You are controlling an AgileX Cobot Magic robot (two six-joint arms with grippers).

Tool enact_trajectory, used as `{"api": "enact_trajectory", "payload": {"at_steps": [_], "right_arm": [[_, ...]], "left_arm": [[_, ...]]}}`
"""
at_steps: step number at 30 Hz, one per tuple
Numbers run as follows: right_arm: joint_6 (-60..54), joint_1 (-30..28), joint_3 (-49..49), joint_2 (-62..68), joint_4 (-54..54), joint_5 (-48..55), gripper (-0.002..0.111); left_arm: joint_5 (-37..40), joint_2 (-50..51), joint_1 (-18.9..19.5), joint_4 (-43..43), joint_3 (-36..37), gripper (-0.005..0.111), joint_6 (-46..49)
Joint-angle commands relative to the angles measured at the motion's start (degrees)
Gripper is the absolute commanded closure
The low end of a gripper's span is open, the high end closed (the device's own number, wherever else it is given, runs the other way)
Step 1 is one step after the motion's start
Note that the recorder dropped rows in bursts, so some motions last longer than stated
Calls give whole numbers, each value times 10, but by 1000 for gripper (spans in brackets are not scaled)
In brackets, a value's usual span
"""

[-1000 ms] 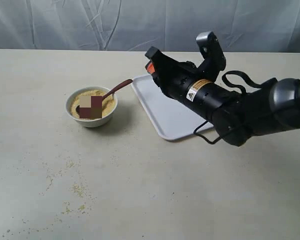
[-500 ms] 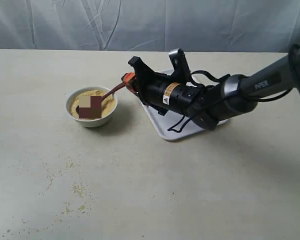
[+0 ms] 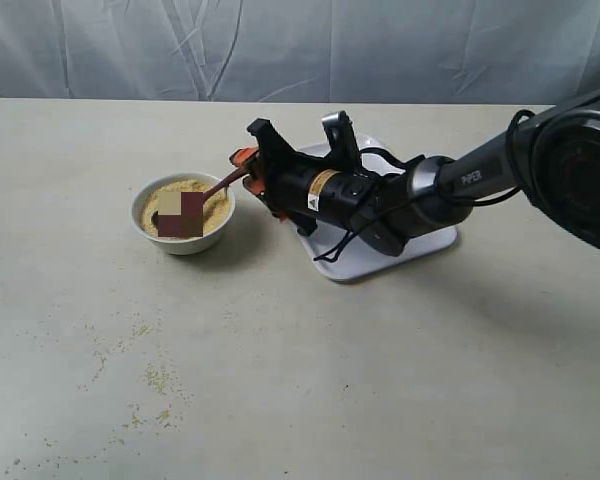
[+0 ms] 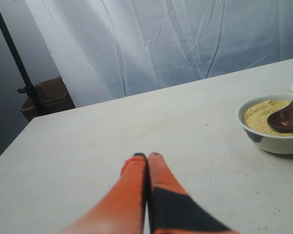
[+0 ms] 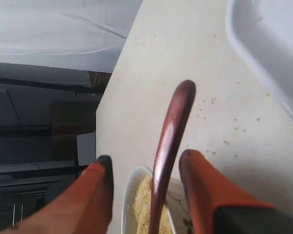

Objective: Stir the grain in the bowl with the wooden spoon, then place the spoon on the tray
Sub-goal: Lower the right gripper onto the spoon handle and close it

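The white bowl [image 3: 183,240] stands left of centre, filled with yellow-tan grain [image 3: 212,205]. In it rests the dark wooden spoon [image 3: 225,183], its handle slanting up over the rim toward the white tray [image 3: 420,250]. My right gripper [image 3: 242,166] is open, reaching from over the tray. The right wrist view shows the spoon handle [image 5: 173,122] between the two orange fingers [image 5: 198,180], with a gap on each side, above the bowl [image 5: 128,195] and grain [image 5: 144,204]. My left gripper [image 4: 146,157] is shut on nothing, well up over bare table, apart from the bowl [image 4: 271,142].
Loose greenish-yellow specks [image 3: 152,380] lie scattered on the table's front left. The right arm lies across most of the tray [image 5: 263,44]. A grey curtain hangs behind the table. A black pole and brown box [image 4: 49,95] stand beyond the table's far corner.
The right arm has moved left from above the tray and lowered, bringing its open fingers around the end of the spoon handle. Bowl and spoon have stayed put.
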Motion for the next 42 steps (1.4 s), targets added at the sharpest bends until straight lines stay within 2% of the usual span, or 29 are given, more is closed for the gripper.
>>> {"api": "enact_trajectory", "payload": {"at_steps": [1, 7, 9, 11, 15, 19, 26, 30, 33, 38, 40, 42], "right_arm": [[0, -3, -26, 12, -5, 4, 63], [0, 1, -39, 21, 2, 9, 63], [0, 1, -39, 22, -2, 17, 67], [0, 1, -39, 22, -4, 24, 78], [0, 1, -39, 22, 0, 35, 109], [0, 1, -38, 22, 0, 68, 108], [0, 1, -37, 18, 3, 40, 108], [-1, 1, -37, 8, -6, 63, 108], [-1, 1, -37, 2, -16, 88, 101], [0, 1, -37, -1, -33, 96, 59], [1, 1, -37, 2, -29, 96, 55], [3, 1, -38, 3, -17, 87, 55]], "left_arm": [[-3, -3, 0, -2, 2, 107, -1], [-3, -3, 0, -2, 2, 107, -1], [-3, -3, 0, -2, 2, 107, -1], [-3, -3, 0, -2, 2, 107, -1], [-3, -3, 0, -2, 2, 107, -1], [-3, -3, 0, -2, 2, 107, -1], [-3, -3, 0, -2, 2, 107, -1], [-3, -3, 0, -2, 2, 107, -1], [-3, -3, 0, -2, 2, 107, -1], [-3, -3, 0, -2, 2, 107, -1], [-3, -3, 0, -2, 2, 107, -1], [-3, -3, 0, -2, 2, 107, -1]]}}
